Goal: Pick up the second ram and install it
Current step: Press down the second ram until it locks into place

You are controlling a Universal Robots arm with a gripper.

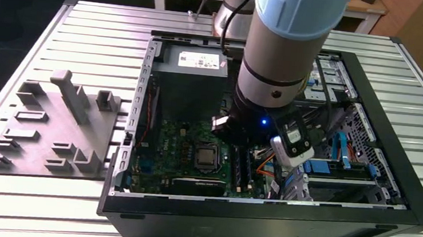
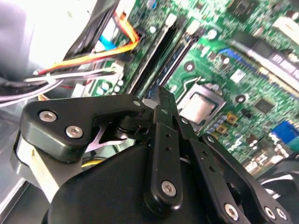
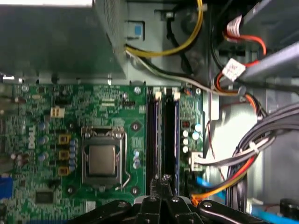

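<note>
My gripper (image 1: pixel 240 146) is down inside the open computer case, over the green motherboard (image 3: pixel 107 112). In both wrist views its fingertips are pressed together with nothing showing between them, so the gripper (image 3: pixel 164 179) is shut. The tips hang just above the two long black memory slots (image 3: pixel 153 140). In the second wrist view the gripper (image 2: pixel 161 95) points at those same slots (image 2: pixel 159 51). A dark blue-black ram (image 3: pixel 173 140) stands seated in one slot, beside my fingertips. I cannot tell whether it is the second ram.
The processor socket (image 3: pixel 102 159) lies beside the slots. Orange, grey and yellow cables (image 3: pixel 233 163) crowd the other side. The grey power supply (image 1: pixel 193 62) is at the case's far end, drive bays (image 1: pixel 345 165) at the exterior view's right. A grey fixture (image 1: pixel 50 127) rests on the table.
</note>
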